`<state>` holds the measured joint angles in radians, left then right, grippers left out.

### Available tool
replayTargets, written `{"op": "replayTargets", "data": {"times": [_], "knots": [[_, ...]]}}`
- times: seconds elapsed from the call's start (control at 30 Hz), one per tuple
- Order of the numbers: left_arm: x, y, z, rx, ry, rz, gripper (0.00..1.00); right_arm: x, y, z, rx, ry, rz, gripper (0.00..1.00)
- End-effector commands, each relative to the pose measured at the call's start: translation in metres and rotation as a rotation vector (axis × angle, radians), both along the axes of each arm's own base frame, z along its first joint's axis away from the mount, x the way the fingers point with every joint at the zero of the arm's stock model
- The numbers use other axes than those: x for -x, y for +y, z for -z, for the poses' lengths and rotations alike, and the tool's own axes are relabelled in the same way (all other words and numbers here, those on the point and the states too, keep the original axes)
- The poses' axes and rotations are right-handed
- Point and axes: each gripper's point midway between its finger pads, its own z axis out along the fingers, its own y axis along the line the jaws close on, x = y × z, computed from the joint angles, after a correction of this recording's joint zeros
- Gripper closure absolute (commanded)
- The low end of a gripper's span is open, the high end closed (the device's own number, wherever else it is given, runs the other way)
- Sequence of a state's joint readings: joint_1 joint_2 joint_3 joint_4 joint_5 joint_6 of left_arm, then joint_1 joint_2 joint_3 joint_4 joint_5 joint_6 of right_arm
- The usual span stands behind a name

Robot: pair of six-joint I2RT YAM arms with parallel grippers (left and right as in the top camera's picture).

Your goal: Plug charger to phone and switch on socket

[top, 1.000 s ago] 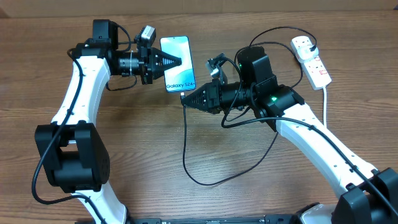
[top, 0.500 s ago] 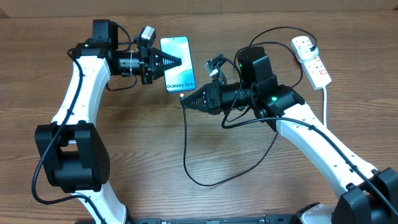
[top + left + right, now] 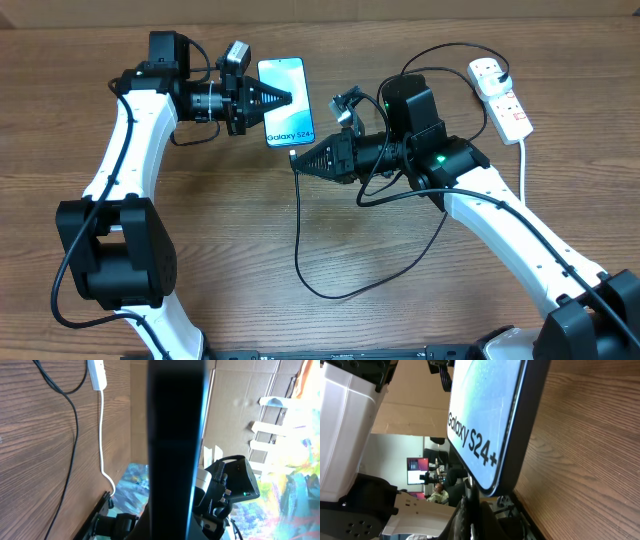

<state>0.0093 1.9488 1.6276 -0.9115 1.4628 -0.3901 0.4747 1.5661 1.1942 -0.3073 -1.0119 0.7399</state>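
Note:
The phone [image 3: 291,124], its blue screen reading "Galaxy S24", is held at the upper middle of the table by my left gripper [image 3: 288,98], which is shut on its left edge. In the left wrist view the phone's dark edge [image 3: 175,435] fills the middle. My right gripper [image 3: 299,162] is shut on the charger's connector tip [image 3: 293,154], right at the phone's bottom edge. In the right wrist view the tip [image 3: 469,489] meets the phone [image 3: 485,420]. The black cable [image 3: 300,250] loops across the table to the white socket [image 3: 508,105].
The socket's thick white cord [image 3: 525,170] runs down the right side and also shows in the left wrist view [image 3: 102,435]. The black cable loop lies under my right arm. Bare wood lies in front and to the left.
My right gripper has stayed at the phone's bottom edge with the connector. The left arm and phone have not moved.

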Motion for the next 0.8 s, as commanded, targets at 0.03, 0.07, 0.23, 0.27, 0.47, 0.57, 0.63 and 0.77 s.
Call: {"op": "replayTargets", "data": {"times": [0.03, 0.07, 0.23, 0.27, 0.47, 0.57, 0.63, 0.77], "knots": [[0.0021, 0.0009, -0.0139, 0.049, -0.039, 0.015, 0.96, -0.0006, 0.0005, -0.0083, -0.012, -0.034, 0.000, 0.96], [0.0021, 0.0009, -0.0139, 0.049, -0.042, 0.015, 0.96, -0.0006, 0.0005, -0.0084, -0.012, -0.035, 0.000, 0.96], [0.0022, 0.0009, -0.0141, 0.050, -0.049, 0.016, 0.96, -0.0010, 0.0006, -0.0088, -0.014, -0.038, 0.000, 0.96], [0.0022, 0.0009, -0.0140, 0.049, -0.050, 0.016, 0.96, -0.0011, 0.0005, -0.0090, -0.014, -0.039, 0.000, 0.96], [0.0022, 0.0009, -0.0140, 0.049, -0.054, 0.017, 0.96, -0.0013, 0.0006, -0.0092, -0.015, -0.041, 0.001, 0.96], [0.0024, 0.0006, -0.0141, 0.049, -0.060, 0.018, 0.96, -0.0012, 0.0007, -0.0092, -0.015, -0.041, 0.000, 0.96], [0.0024, 0.0006, -0.0142, 0.050, -0.060, 0.018, 0.96, -0.0014, 0.0006, -0.0092, -0.015, -0.041, 0.001, 0.96], [0.0027, 0.0005, -0.0147, 0.053, -0.071, 0.020, 0.96, -0.0016, 0.0008, -0.0098, -0.017, -0.044, 0.001, 0.96]]}}
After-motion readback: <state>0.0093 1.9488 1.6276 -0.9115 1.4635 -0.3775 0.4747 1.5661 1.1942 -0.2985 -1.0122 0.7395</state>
